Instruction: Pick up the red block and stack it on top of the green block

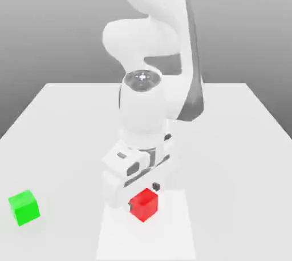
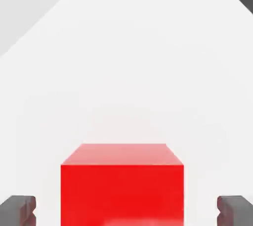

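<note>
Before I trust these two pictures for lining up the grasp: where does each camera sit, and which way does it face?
Exterior view: off the arm, above the white table, facing the arm; its body, wrist and gripper show, with the green block toward its left.
Hand view: on the hand, facing the table; both dark fingertips flank the red block with gaps.
Shared: the red block and the table.
</note>
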Tool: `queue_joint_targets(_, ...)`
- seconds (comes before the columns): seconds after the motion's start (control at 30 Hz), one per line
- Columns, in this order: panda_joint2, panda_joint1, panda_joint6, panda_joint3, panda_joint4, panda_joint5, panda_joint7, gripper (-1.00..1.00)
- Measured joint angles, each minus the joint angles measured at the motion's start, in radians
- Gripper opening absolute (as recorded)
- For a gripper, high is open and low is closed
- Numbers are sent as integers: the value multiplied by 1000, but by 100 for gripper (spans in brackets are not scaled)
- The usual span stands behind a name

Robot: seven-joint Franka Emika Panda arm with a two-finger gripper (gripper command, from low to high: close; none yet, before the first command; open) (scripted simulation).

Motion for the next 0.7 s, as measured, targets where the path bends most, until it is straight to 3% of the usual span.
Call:
queue_joint_targets(0.2, -1, -4, -2, 4, 0, -2, 2, -100)
queue_joint_targets(0.47, -226, -1, -208, -53, -18, -126, 137, -100)
queue_joint_targets(0.6, -217, 4, -254, -125, 35, -116, 284, -100)
queue_joint_targets(0.7, -202, -84, -283, -193, 77, -103, 393, -100)
